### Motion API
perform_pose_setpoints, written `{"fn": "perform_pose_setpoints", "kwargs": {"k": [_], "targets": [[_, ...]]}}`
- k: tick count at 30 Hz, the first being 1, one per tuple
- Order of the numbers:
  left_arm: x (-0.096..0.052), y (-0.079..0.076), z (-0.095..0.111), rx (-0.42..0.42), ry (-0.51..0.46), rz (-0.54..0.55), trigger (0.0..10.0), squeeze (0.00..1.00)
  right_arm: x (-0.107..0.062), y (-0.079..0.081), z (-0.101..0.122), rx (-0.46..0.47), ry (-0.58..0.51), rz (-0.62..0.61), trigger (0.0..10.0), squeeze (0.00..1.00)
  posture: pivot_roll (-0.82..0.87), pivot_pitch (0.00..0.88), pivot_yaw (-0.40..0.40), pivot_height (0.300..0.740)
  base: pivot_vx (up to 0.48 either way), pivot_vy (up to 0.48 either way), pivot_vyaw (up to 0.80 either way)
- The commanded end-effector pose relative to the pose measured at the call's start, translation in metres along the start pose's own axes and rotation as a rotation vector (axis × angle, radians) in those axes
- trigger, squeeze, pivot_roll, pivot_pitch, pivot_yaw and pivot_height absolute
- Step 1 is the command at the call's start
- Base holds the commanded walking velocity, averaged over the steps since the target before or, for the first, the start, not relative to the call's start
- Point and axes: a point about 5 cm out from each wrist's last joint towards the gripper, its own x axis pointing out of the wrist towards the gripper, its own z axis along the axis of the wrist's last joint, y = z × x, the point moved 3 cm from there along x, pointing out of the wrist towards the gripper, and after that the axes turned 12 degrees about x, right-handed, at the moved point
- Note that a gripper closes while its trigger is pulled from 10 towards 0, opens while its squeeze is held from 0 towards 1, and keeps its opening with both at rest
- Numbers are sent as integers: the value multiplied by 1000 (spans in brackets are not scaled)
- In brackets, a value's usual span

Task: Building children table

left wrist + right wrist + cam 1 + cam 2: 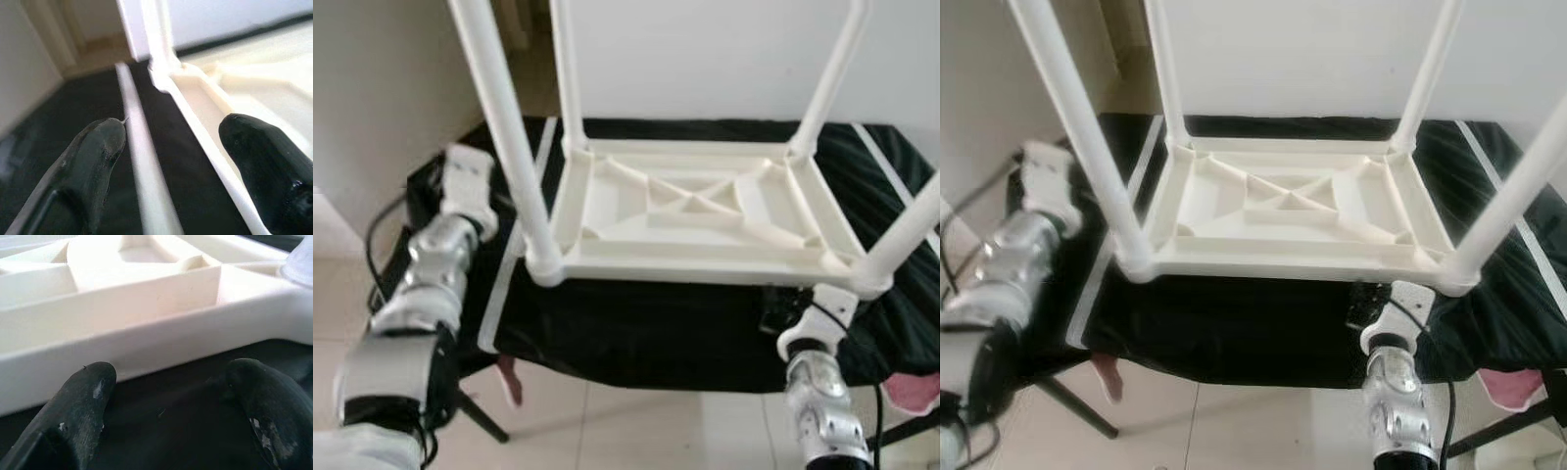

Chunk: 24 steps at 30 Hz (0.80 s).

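A white plastic children's table (690, 211) lies upside down on a black cloth (636, 323), its four legs pointing up. The near left leg (509, 137) and near right leg (906, 240) stand in their corner sockets. My left gripper (171, 142) is open at the table's left side, and the frame's left rim (205, 122) runs to its right. My left wrist (465, 186) hovers over the cloth's left edge. My right gripper (171, 382) is open just in front of the near rim (146, 338), low over the cloth, with nothing held. Its wrist (818, 318) sits below the near right corner.
The cloth has white stripes (514, 264) and covers a stand with black legs (475, 416). A white wall (705, 59) is right behind it. Pink items hang at the lower left (509, 380) and lower right (911, 392). Tiled floor (636, 431) lies in front.
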Motion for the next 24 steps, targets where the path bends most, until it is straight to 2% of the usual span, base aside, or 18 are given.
{"fn": "perform_pose_setpoints", "kwargs": {"k": [1,2,3,7,10,12,14,15,16,17,19,24], "targets": [[-14,-54,19,2,-192,-630,10000,0,4,-5,-5,-26,28,-44,10000,0,-39,7,-19,740,0,0,0],[-14,-54,19,2,-192,-630,10000,0,4,-5,-5,-26,28,-44,10000,0,-39,7,-19,740,0,0,0],[-21,-63,19,-20,-227,-694,10000,0,9,-6,-3,-33,27,-62,10000,0,-31,8,-27,740,0,0,0],[-36,-82,25,-72,-294,-810,10000,0,20,-5,0,-35,34,-57,10000,0,-20,11,-33,740,0,0,0],[-40,-85,26,-77,-309,-829,10000,0,23,-4,1,-39,35,-56,10000,0,-20,11,-33,740,0,0,0],[-48,-95,31,-92,-338,-860,10000,0,34,-2,7,-46,25,-52,10000,0,-9,13,-38,740,0,0,0],[-48,-95,31,-92,-338,-860,10000,0,34,-2,7,-46,25,-52,10000,0,-9,13,-38,740,0,0,0],[-51,-100,34,-108,-349,-869,10000,0,40,-1,10,-50,24,-48,10000,0,-7,12,-37,740,0,0,0],[-54,-108,39,-115,-368,-882,10000,0,47,3,13,-62,30,-28,10000,0,1,10,-39,740,0,0,0],[-54,-108,39,-115,-368,-882,10000,0,47,3,13,-62,30,-28,10000,0,1,10,-39,740,0,0,0],[-59,-118,48,-144,-393,-896,10000,0,57,12,15,-75,47,6,10000,0,7,7,-43,740,0,0,0],[-66,-128,61,-179,-424,-917,10000,0,66,23,16,-71,61,31,10000,0,13,2,-49,740,0,0,0]]}}
